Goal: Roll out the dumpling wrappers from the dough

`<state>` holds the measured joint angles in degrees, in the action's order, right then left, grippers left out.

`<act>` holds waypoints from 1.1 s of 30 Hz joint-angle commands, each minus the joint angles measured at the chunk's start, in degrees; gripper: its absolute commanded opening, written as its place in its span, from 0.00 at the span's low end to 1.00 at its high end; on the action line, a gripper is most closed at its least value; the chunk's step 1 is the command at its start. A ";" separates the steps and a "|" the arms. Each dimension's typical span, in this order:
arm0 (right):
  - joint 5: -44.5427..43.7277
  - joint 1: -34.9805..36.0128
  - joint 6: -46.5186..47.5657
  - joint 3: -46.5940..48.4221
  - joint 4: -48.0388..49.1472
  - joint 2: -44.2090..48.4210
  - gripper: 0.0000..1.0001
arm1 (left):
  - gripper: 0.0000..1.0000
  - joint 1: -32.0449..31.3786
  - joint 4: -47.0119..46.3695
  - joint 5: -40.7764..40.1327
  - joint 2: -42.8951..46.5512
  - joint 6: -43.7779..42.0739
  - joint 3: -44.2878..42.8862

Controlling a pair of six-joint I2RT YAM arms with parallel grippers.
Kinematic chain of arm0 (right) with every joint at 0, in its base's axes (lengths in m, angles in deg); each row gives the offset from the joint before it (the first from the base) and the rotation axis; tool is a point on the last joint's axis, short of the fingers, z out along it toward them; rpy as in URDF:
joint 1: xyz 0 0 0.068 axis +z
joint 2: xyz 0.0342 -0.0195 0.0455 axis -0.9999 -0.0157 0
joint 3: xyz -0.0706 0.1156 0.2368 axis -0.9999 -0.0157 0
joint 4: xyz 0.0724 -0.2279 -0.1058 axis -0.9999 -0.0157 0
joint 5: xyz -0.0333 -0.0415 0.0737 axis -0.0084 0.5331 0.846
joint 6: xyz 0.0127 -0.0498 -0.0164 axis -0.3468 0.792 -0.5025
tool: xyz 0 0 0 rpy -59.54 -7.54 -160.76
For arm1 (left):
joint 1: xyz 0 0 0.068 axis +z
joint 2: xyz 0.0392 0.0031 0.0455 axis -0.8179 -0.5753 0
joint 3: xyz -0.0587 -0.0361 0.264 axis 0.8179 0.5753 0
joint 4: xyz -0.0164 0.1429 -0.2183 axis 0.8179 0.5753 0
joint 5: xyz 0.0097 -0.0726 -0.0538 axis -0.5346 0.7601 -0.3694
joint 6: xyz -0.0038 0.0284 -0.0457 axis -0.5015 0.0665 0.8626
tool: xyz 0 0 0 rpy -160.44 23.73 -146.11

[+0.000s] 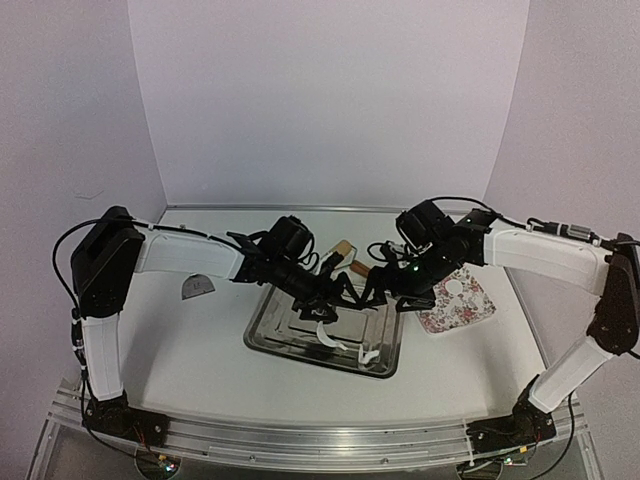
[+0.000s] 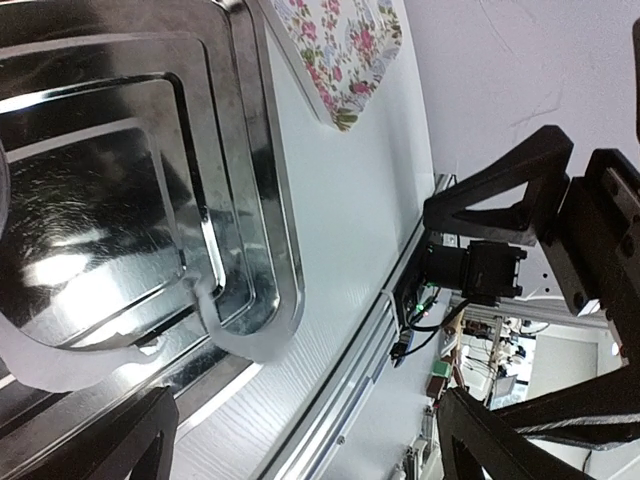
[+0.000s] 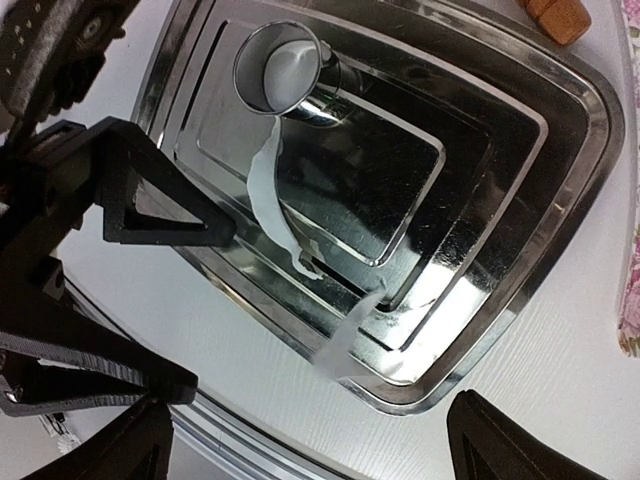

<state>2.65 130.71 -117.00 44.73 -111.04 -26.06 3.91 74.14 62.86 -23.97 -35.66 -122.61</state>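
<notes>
A steel tray [image 1: 270, 335] holds thin white dough scraps [image 1: 328, 338]. In the right wrist view a metal ring cutter [image 3: 280, 65] stands in the tray [image 3: 560, 200] with white dough inside it, and a dough strip [image 3: 268, 200] trails from it. Another scrap [image 3: 350, 340] hangs over the tray's rim. A small white round wrapper [image 1: 458, 290] lies on the floral plate [image 1: 470, 312]. My left gripper [image 1: 335, 300] and right gripper [image 1: 385, 292] hover close together over the tray, both open and empty. The left wrist view shows the scrap [image 2: 230, 330] on the tray's rim [image 2: 285, 250].
A wooden rolling pin [image 1: 345, 255] lies behind the tray; its end shows in the right wrist view [image 3: 555, 15]. A grey half-round tool [image 1: 197, 288] lies left of the tray. The floral plate [image 2: 340, 50] sits right of the tray. The table's near rail [image 1: 320, 440] runs along the front.
</notes>
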 commanded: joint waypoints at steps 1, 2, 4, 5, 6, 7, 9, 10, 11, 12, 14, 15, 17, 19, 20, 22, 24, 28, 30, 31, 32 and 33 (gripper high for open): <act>-2.98 -0.06 -1.51 -0.32 1.51 2.79 0.96 | 0.90 -0.85 -4.31 6.48 -0.66 -2.08 -0.24; -3.31 -0.09 -1.80 -0.23 1.51 2.90 0.96 | 0.89 -0.95 -3.26 6.33 -0.87 -2.79 -0.60; -4.47 -0.10 -2.61 0.01 1.46 3.24 0.96 | 0.89 -0.96 0.58 3.01 -0.44 -4.45 -1.48; -5.07 -0.09 -3.05 0.17 1.42 3.34 0.96 | 0.89 -0.86 2.60 -0.18 0.28 -5.15 -1.80; -5.60 -0.12 -3.18 0.25 1.40 3.38 0.96 | 0.89 -0.63 4.46 -3.26 1.47 -5.33 -1.90; -6.03 -0.12 -3.29 0.34 1.43 3.31 0.95 | 0.90 -0.37 5.95 -7.31 3.00 -4.80 -1.74; -6.87 -0.12 -3.13 0.87 1.40 2.59 0.93 | 0.91 -0.02 7.70 -15.15 6.37 -3.22 -0.77; -6.98 -0.12 -2.63 1.63 1.16 1.42 0.91 | 0.91 -0.01 7.78 -18.10 8.49 -2.66 -0.04; -7.03 -0.12 -1.98 2.63 0.82 0.07 0.89 | 0.91 -0.01 7.82 -21.30 10.38 -1.95 0.83; -6.90 -0.10 -1.28 4.02 0.36 -1.48 0.87 | 0.91 -0.01 8.17 -24.30 11.81 -0.53 1.96; -6.71 -0.11 0.12 7.14 -0.23 -4.78 0.82 | 0.90 -0.01 9.27 -29.42 14.16 1.94 3.95; -6.86 -0.12 0.66 8.69 -0.28 -6.70 0.80 | 0.89 -0.01 10.50 -30.77 14.60 2.90 4.67; -7.44 -0.08 1.65 12.08 -0.55 -10.67 0.75 | 0.86 0.07 13.75 -31.71 14.04 3.98 4.94; -8.12 -0.11 2.73 15.40 -0.99 -14.75 0.70 | 0.79 0.07 15.00 -31.19 13.27 4.65 5.33; -8.33 -0.12 3.21 17.31 -1.23 -16.75 0.67 | 0.77 0.04 15.11 -30.91 13.03 4.92 5.68; -8.44 -0.07 3.97 21.01 -1.50 -20.91 0.62 | 0.72 0.06 14.96 -30.99 12.72 5.08 6.24; -8.90 -0.06 4.68 24.32 -2.04 -25.12 0.57 | 0.67 0.08 15.29 -31.24 12.08 4.97 6.03; -9.08 -0.10 6.86 30.86 -3.42 -31.22 0.49 | 0.61 0.08 16.35 -30.56 10.16 4.50 5.14; -9.58 -0.12 7.92 33.07 -4.34 -33.74 0.46 | 0.59 0.08 16.65 -30.08 9.20 4.31 4.94; -9.74 -0.09 8.44 34.36 -4.82 -34.95 0.45 | 0.58 0.06 16.86 -29.84 8.73 4.22 4.83; -9.70 -0.10 8.94 35.46 -5.25 -36.00 0.43 | 0.58 0.12 17.16 -29.61 8.24 4.14 4.62; -9.53 -0.08 9.35 36.36 -5.55 -36.96 0.42 | 0.57 0.15 17.45 -29.38 7.74 3.94 4.30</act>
<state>-5.53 130.64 -110.78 75.84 -113.80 -59.90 3.94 90.04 33.39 -14.49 -31.06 -116.63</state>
